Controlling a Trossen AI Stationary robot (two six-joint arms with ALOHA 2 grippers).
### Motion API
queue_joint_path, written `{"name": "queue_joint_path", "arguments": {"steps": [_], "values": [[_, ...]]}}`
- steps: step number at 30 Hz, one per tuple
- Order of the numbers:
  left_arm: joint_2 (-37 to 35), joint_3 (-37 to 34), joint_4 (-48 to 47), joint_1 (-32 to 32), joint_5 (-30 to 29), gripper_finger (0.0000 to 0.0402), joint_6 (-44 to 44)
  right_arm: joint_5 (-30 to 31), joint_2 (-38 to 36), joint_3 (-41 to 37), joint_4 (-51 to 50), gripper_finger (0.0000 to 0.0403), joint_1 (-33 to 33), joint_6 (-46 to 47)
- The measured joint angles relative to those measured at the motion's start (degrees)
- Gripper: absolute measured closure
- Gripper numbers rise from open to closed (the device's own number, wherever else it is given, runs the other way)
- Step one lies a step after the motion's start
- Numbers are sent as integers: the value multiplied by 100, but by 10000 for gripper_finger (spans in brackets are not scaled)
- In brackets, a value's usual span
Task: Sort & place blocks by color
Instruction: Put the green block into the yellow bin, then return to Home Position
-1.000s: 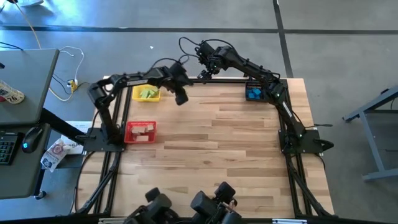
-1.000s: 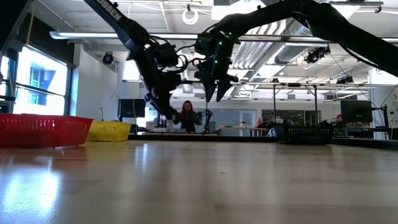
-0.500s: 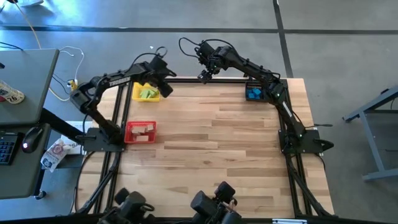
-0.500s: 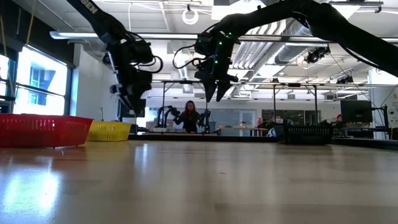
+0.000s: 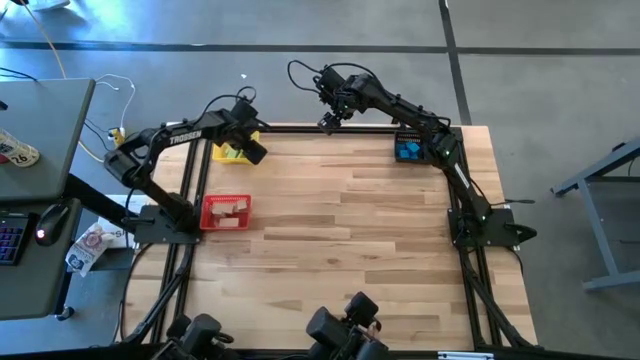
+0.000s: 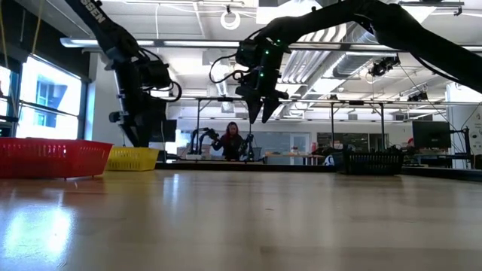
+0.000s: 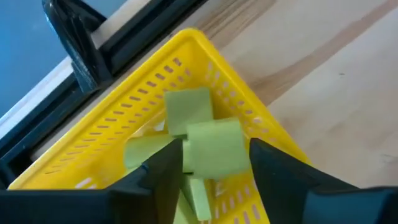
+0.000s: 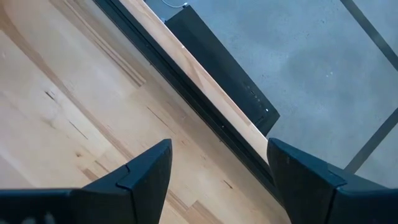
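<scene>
My left gripper [image 7: 211, 168] hangs over the yellow bin [image 7: 112, 134] - fingers apart around a green block [image 7: 214, 148]. Right gripper [image 8: 217, 171] waits above the worktop's [image 8: 56, 124] far edge - fingers apart, empty.

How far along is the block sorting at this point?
Nearly finished. Tan blocks lie in the red bin, blue blocks in the black bin, and the table shows no loose blocks. The left gripper has a green block between its fingers over the yellow bin. The right gripper hangs open, empty.
</scene>
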Motion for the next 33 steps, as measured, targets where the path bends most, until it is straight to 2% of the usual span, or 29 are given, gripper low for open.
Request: {"name": "queue_joint_path", "arguments": {"steps": [5, 9, 12, 16, 20, 27, 33], "values": [[-5, -6, 106, 20, 25, 211, -7, 0, 0, 0, -35, 153, 0, 2], [-182, -6, 346, 15, 40, 209, -2, 0, 0, 0, -106, 153, 0, 0], [-475, -6, 600, 9, 263, 210, 69, -2, 0, 0, -189, 153, 0, 0], [-1060, -129, 1008, -3, 939, 211, 85, -2, 0, 0, -493, 153, 21, -6], [-1798, -607, 1742, -85, 1455, 209, 3, -19, 0, 0, -644, 153, 144, -169], [-3120, -1651, 2542, -341, 1522, 211, -2, -293, 0, 0, -548, 153, 598, -583], [-4224, -2386, 2700, -691, 1525, 210, -4, -1127, 0, -179, -174, 153, 923, -1135]]}}
